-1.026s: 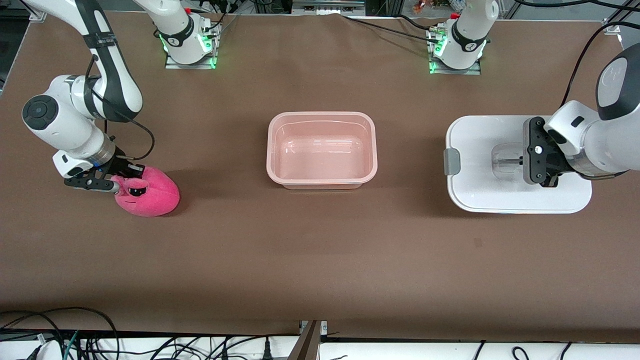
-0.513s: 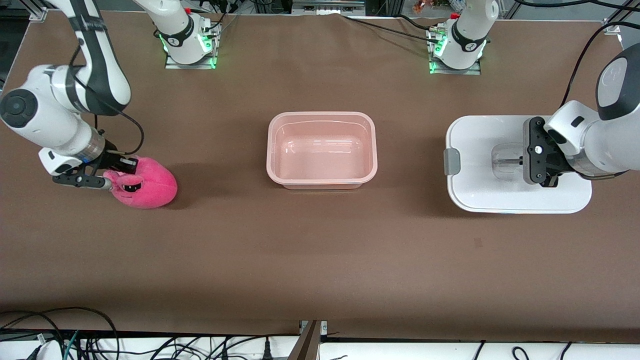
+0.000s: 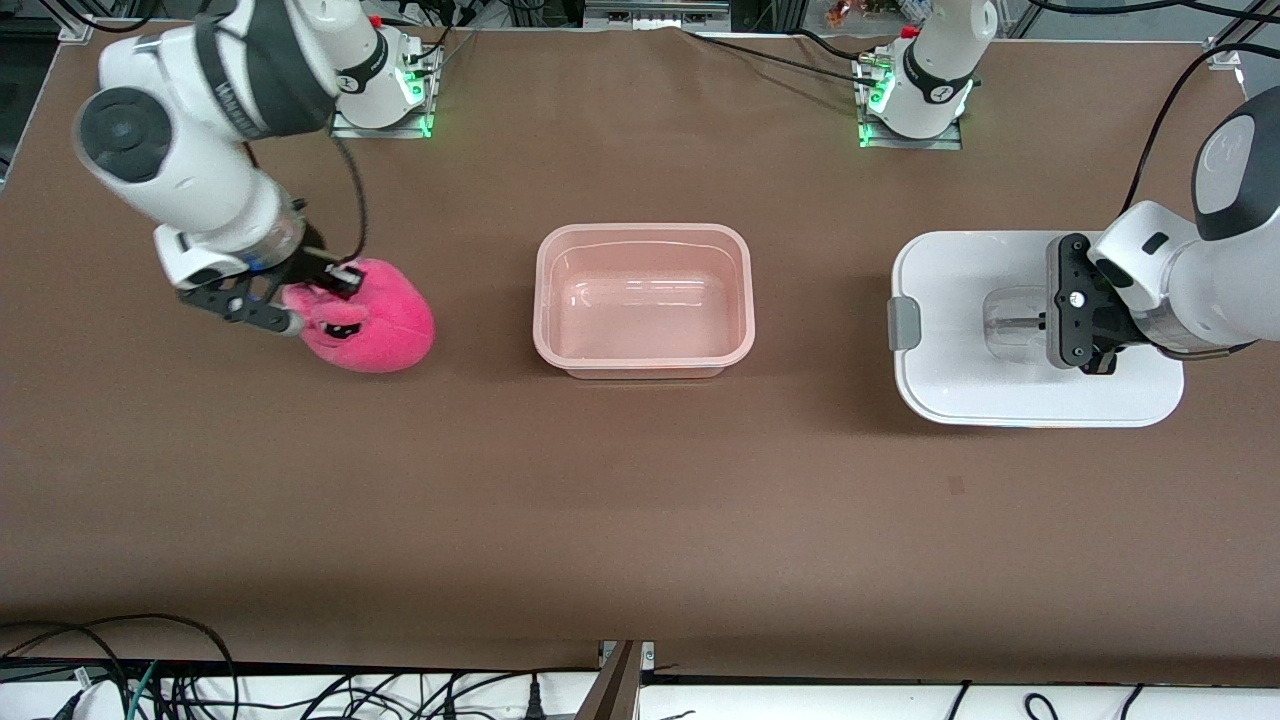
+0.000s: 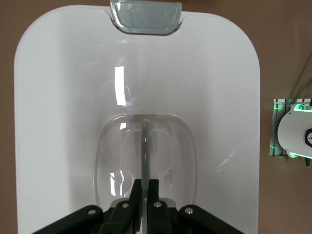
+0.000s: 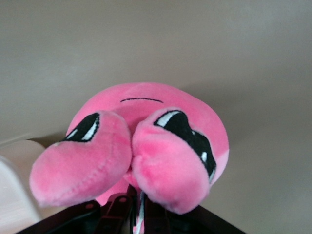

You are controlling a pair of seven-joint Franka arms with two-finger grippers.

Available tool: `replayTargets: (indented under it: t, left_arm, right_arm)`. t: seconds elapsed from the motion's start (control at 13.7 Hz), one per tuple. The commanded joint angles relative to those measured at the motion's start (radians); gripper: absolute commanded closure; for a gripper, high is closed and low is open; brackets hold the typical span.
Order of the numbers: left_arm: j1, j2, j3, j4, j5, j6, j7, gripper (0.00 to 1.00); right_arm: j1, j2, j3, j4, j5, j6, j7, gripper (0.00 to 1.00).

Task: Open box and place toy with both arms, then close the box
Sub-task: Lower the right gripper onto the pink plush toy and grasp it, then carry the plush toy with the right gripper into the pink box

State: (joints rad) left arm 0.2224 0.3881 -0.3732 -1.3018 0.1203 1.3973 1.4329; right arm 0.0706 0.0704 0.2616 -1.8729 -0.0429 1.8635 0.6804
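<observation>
Carrying step: toy (image 3: pixel 368 322) pinched in closed right gripper (image 3: pixel 300 296), in the air at nine o'clock of open box (image 3: pixel 644 300); left gripper (image 3: pixel 1070 325) closed on lid (image 3: pixel 960 390) handle, waiting; next, over the box, then release.

You were working in a robotics lab: two white arms (image 3: pixel 200 150) stood bolted on metal base plates (image 3: pixel 380 120) lit green, over a brown-covered table (image 3: pixel 640 500), with loose cables (image 3: pixel 150 670) and aluminium framing (image 3: pixel 620 680) along its edge.
</observation>
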Motion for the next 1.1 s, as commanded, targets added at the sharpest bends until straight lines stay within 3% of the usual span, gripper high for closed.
replayTargets:
  t: [0.0,0.29,0.44,1.03]
  left_arm:
    - [0.006,-0.006,-0.006,0.006,0.009,-0.015,0.024,1.0]
    - [0.006,-0.006,-0.006,0.006,0.009,-0.015,0.024,1.0]
    - [0.006,-0.006,-0.006,0.007,0.009,-0.015,0.024,1.0]
    - [0.006,-0.006,-0.006,0.006,0.009,-0.015,0.024,1.0]
  right_arm:
    - [0.084,0.012,0.022,0.055,-0.067,-0.05,0.201,1.0]
    - [0.265,0.048,0.022,0.09,-0.184,-0.058,0.529,1.0]
    - [0.326,0.058,0.022,0.097,-0.19,-0.058,0.65,1.0]
    - [0.42,0.167,0.022,0.219,-0.212,-0.056,0.989,1.0]
